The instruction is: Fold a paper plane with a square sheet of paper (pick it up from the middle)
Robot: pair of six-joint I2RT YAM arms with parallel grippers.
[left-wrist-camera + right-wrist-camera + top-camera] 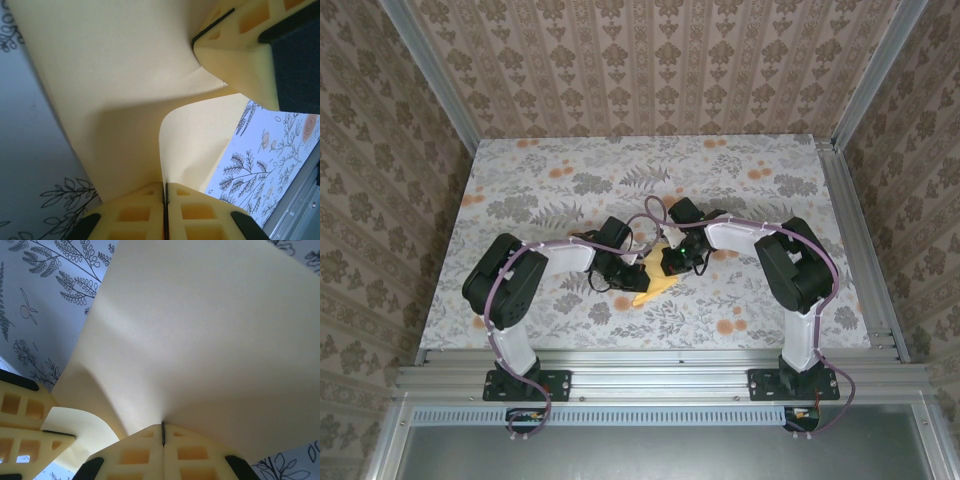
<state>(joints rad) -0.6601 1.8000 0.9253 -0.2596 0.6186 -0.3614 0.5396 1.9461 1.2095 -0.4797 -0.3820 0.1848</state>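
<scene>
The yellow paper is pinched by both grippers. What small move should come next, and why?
Probably lower the square sheet of paper to the cloth and press its bend flat: the left gripper and right gripper are shut on it, and it bows between them, uncreased.

**Tabletop**: the far half and both side margins lie open and flat; a hand could pass there freely.
**Centre:** blocked. The left hand and right hand meet close together, each pinched tight on the square sheet of paper. The sheet spans and bulges between them, leaving no passage between the two.
**Left arm**, **right arm**: elbows bowed outward, crowding the near corners.
**Cables**: looped above the wrists.
**Walls**: patterned panels close the left, back and right sides.
**Rail**: metal, along the near edge.
</scene>
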